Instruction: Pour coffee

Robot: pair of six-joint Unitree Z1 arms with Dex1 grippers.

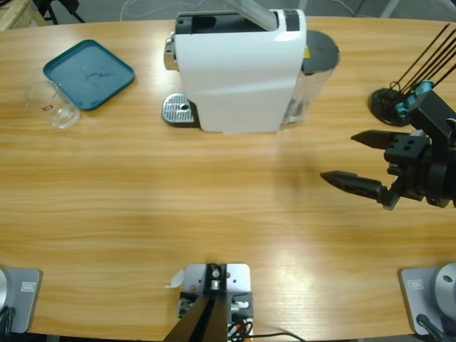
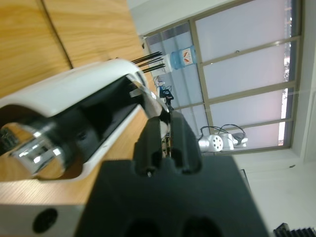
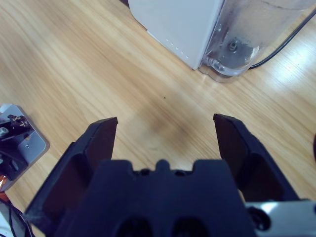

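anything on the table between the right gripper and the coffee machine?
No. In the high view only bare wood lies between the open right gripper and the white coffee machine; the right wrist view shows the same.

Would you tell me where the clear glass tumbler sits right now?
In the high view, the clear glass tumbler stands far left, beside the teal square tray, away from the white coffee machine.

The table is light wood with fine grain and a smooth, slightly shiny finish that reflects soft light. The coffee machine at the upper middle has a glossy white plastic body, a black top, and a clear plastic water tank at its side. Its drip grid looks like polished metal. At the upper left, the tray is matt teal plastic, and the tumbler is clear glass. The right gripper is matt black plastic.
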